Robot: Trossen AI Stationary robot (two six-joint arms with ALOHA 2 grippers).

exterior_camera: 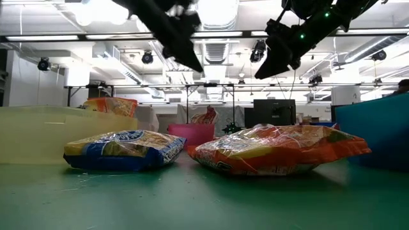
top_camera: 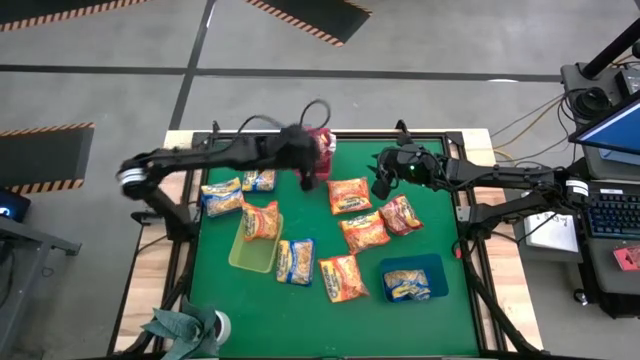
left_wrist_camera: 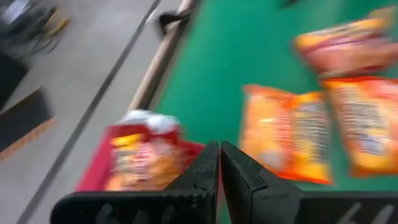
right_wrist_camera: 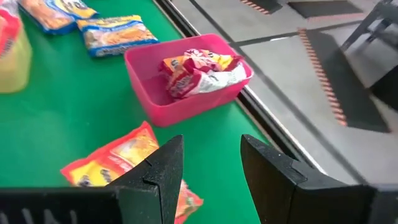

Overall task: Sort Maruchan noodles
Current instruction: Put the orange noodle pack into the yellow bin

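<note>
Maruchan noodle packets lie scattered on the green table: blue ones (top_camera: 222,195) (top_camera: 296,260) and orange ones (top_camera: 349,195) (top_camera: 364,232) (top_camera: 343,278). One dark red packet (right_wrist_camera: 199,71) lies in the red tray (right_wrist_camera: 186,93) at the far edge. Another orange packet (top_camera: 262,220) rests in the yellow-green tray (top_camera: 245,258), and a blue packet (top_camera: 405,285) lies in the blue tray (top_camera: 436,270). My left gripper (left_wrist_camera: 219,155) is shut and empty, raised beside the red tray (top_camera: 322,145). My right gripper (right_wrist_camera: 211,162) hangs open and empty above the table, right of that tray.
A plant and a tape roll (top_camera: 222,325) sit at the near left corner. The wooden table border (top_camera: 170,140) frames the green mat. Bare green mat (top_camera: 430,240) lies along the right side, and a laptop and keyboard (top_camera: 610,205) stand beyond the right edge.
</note>
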